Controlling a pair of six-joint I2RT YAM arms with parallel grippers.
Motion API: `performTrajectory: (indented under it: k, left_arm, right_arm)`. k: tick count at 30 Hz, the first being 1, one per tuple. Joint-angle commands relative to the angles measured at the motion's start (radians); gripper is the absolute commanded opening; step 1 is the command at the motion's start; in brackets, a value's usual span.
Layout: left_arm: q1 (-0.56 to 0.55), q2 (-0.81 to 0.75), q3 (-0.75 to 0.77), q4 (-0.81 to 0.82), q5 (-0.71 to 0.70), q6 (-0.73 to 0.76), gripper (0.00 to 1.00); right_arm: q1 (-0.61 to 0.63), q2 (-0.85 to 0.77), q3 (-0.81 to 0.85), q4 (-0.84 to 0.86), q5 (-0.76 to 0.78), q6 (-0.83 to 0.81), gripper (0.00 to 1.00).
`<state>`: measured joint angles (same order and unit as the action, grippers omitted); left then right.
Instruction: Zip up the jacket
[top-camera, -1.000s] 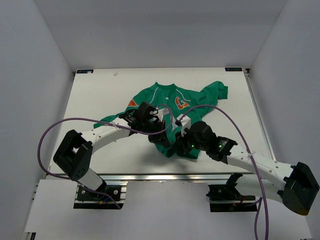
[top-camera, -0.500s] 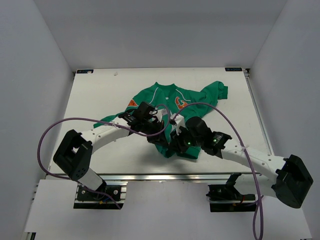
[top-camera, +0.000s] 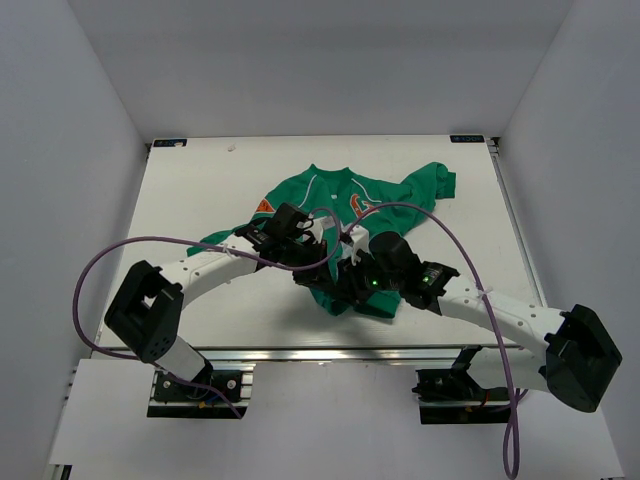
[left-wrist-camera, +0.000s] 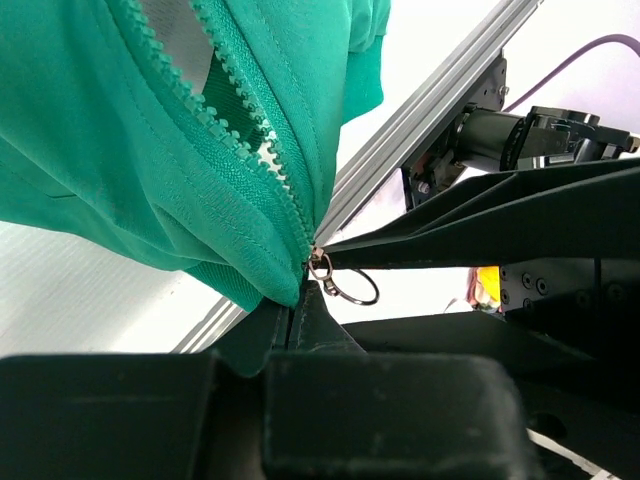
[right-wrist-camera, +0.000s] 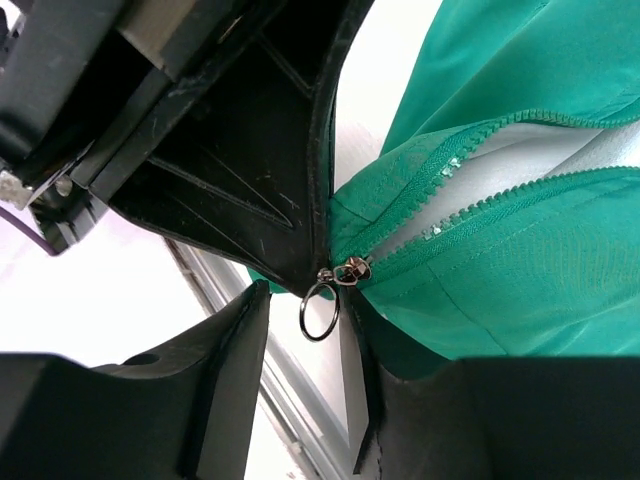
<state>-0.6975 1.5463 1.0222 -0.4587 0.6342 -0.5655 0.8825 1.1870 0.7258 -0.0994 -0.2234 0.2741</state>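
The left gripper (left-wrist-camera: 295, 302) squeezes the jacket's (left-wrist-camera: 150, 190) bottom edge tight. The zip ring (right-wrist-camera: 320, 308) hangs between the right gripper's (right-wrist-camera: 305, 295) parted fingers and may not be held yet. The open zip (right-wrist-camera: 480, 210) runs away from them.

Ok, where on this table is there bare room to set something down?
Bare table lies left of the jacket, along the far edge behind it, and on the right beside the rail. The near centre is crowded: left end effector and right end effector meet at the zip slider.

A white table (top-camera: 200, 190) is enclosed by pale walls (top-camera: 320, 70), with an aluminium rail (top-camera: 300, 354) at six o'clock.
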Motion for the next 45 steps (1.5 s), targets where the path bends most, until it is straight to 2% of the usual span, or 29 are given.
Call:
performTrajectory:
  k: [1,2,9,11,13,26,27,29,30,32,33,35,36,41,45]
  left_arm:
    - [-0.013,-0.055,-0.007,0.026,0.039,0.001,0.00]
    - [-0.013,-0.057,-0.005,0.026,0.041,0.001,0.00]
    - [-0.013,-0.061,-0.007,0.023,0.038,-0.001,0.00]
    - [-0.013,-0.064,-0.007,0.020,0.033,-0.001,0.00]
    - [-0.011,-0.066,-0.007,0.015,0.027,-0.001,0.00]
    - [-0.013,-0.060,-0.005,0.003,0.022,0.007,0.00]
    - [-0.011,-0.058,-0.004,0.005,0.022,0.007,0.00]
    - [-0.011,-0.054,-0.004,0.003,0.025,0.007,0.00]
    - [-0.013,-0.052,-0.004,0.006,0.027,0.007,0.00]
    - [-0.013,-0.051,-0.005,0.006,0.030,0.006,0.00]
    - [-0.013,-0.049,-0.005,0.011,0.032,0.006,0.00]
    - [-0.013,-0.051,-0.011,0.015,0.032,0.004,0.00]
    - [-0.011,-0.051,-0.016,0.028,0.036,0.003,0.00]
    - [-0.013,-0.058,-0.054,0.098,0.084,-0.014,0.00]
    - [-0.013,-0.061,-0.073,0.137,0.113,-0.027,0.00]
  right_arm:
    - [-0.007,0.003,0.027,0.124,-0.028,0.027,0.40]
    - [-0.007,0.009,0.026,0.124,-0.034,0.027,0.39]
    - [-0.013,0.008,0.017,0.125,-0.019,0.056,0.13]
    - [-0.013,-0.003,0.015,0.118,0.002,0.059,0.10]
    - [-0.013,-0.013,0.009,0.110,0.030,0.054,0.00]
    - [-0.013,-0.072,0.023,-0.011,0.128,-0.042,0.00]
    - [-0.013,-0.082,0.011,-0.007,0.128,-0.052,0.08]
    - [-0.014,-0.112,0.001,-0.002,0.127,-0.062,0.14]
    - [-0.016,-0.118,-0.008,-0.002,0.130,-0.068,0.22]
    - [-0.026,-0.133,-0.020,0.010,0.118,-0.069,0.25]
    - [-0.037,-0.138,-0.035,0.018,0.095,-0.075,0.32]
    - [-0.075,-0.141,-0.051,0.049,0.017,-0.075,0.36]
    - [-0.091,-0.139,-0.061,0.062,-0.010,-0.075,0.43]
    - [-0.181,-0.118,-0.114,0.164,-0.215,-0.064,0.52]
    - [-0.221,-0.119,-0.144,0.248,-0.333,-0.052,0.55]
